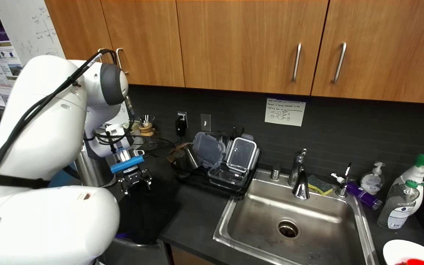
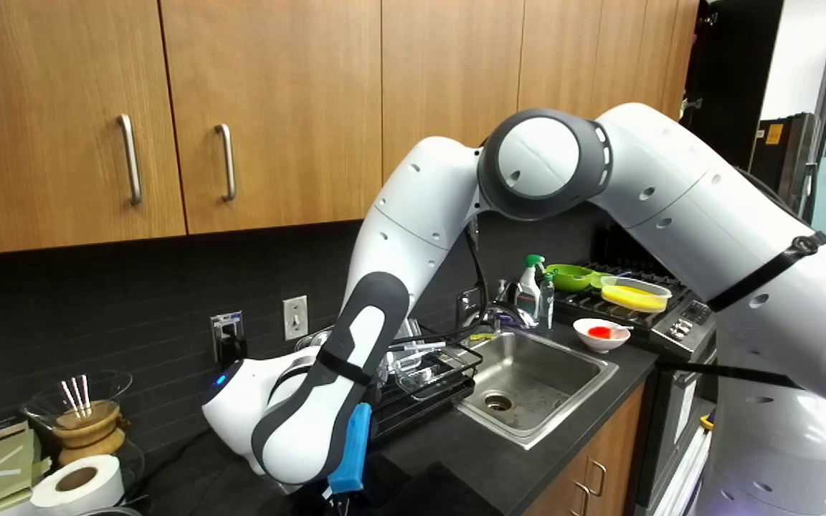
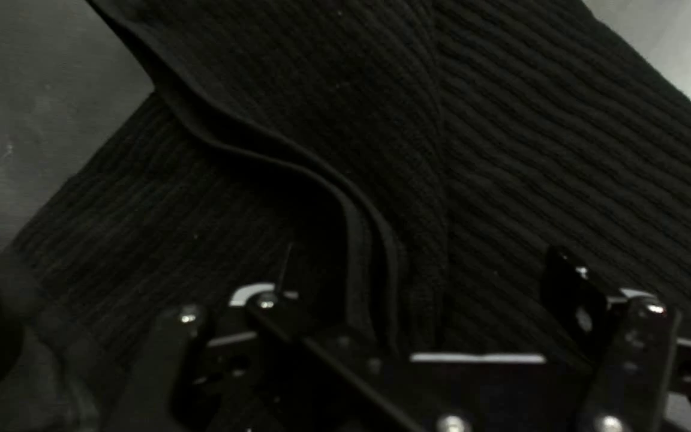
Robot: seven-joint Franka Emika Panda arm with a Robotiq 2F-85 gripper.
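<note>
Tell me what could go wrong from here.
Three risks. The open gripper is above the cloth, whose doubled edge runs between the fingers in the wrist view, so closing might catch only one layer. Dark fingers against black cloth could make contact hard to judge. In an exterior view a slack cable appears in front of the rack and might snag if the gripper travels that way.
</note>
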